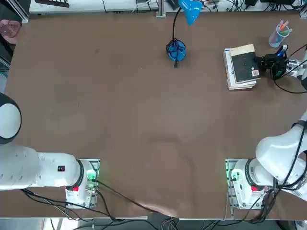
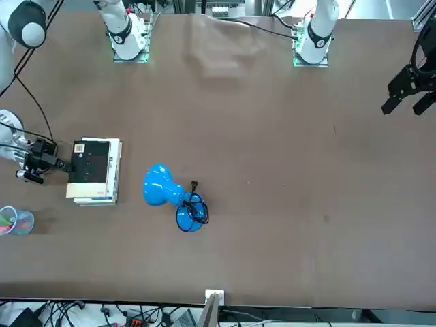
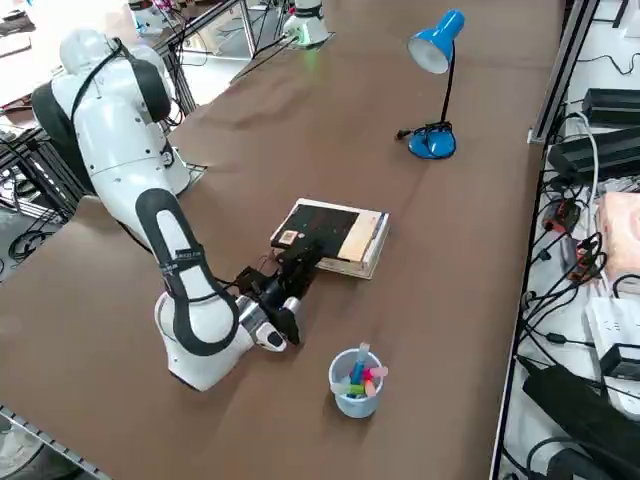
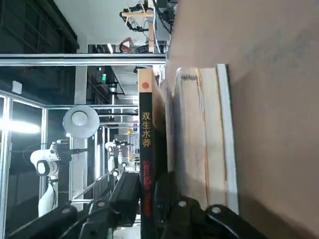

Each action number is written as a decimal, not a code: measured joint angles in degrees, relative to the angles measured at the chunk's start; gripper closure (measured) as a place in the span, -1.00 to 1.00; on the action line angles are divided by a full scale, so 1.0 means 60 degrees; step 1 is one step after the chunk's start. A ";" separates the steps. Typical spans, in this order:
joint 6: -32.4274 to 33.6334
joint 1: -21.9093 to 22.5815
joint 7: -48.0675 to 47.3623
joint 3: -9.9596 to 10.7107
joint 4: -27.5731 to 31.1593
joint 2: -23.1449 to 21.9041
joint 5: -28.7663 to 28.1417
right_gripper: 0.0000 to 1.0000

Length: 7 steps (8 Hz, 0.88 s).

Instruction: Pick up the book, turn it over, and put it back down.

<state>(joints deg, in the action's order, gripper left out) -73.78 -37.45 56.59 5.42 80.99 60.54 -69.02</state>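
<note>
Three stacked: right gripper [image 1: 266, 63] clamped shut on thin book's [image 1: 245, 66] edge only; could slip mid-flip or drag lower books [image 1: 236, 75].

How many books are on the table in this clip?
3, stacked near the table's far right corner: the small black book on top, its edge pinched by the right hand, and two larger books beneath. Nothing seems hidden.

Light: even, bright overhead; surface [image 1: 144, 120] evenly lit, matte, little glare.
Shadows: soft, short, beside lamp [image 3: 437, 60] and books.
Wrist view: bright ceiling lights flare at far side; close end effector [image 4: 149, 199] dark, soft-focused.
</note>
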 joint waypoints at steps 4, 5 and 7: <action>0.0328 -0.0003 -0.0171 0.0009 -0.0330 -0.0017 0.0058 0.79; 0.0624 -0.0010 -0.0554 0.0032 -0.0714 -0.0051 0.0163 0.79; 0.0884 -0.0055 -0.1145 0.0124 -0.1363 -0.0329 0.0504 0.79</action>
<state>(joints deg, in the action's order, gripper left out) -68.47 -37.78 49.72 6.16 72.81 58.57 -65.99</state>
